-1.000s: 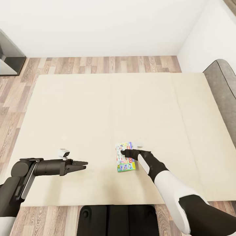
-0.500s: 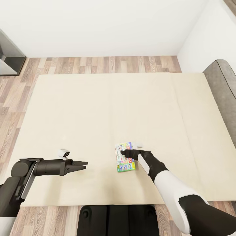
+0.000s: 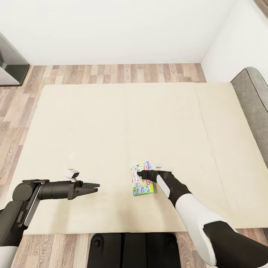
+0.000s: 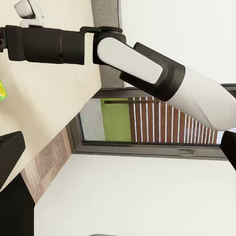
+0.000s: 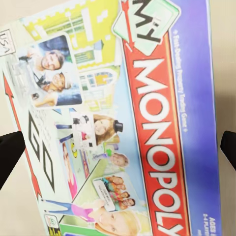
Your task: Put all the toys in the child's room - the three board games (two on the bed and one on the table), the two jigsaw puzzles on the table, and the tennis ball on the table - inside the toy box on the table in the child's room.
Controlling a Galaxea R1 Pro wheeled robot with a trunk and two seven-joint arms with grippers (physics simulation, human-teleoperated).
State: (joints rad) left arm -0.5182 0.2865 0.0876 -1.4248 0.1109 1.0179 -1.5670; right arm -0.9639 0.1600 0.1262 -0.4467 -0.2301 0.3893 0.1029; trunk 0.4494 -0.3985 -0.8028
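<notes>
Nothing has budged over the last second: the right hand (image 3: 140,173) still hovers directly over the flat colourful Monopoly board game box (image 3: 142,183), fingers (image 5: 11,152) spread wide to either side of the lid, gripping nothing. The box lies on the beige mattress of the bed (image 3: 111,123) directly beneath that hand. The left hand (image 3: 95,185) waits well aside, fingers apart. The grasp looks imminent, not started.

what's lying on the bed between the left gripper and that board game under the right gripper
Nothing. In the head view, the stretch of bed between the left gripper and the board game is bare beige mattress.
</notes>
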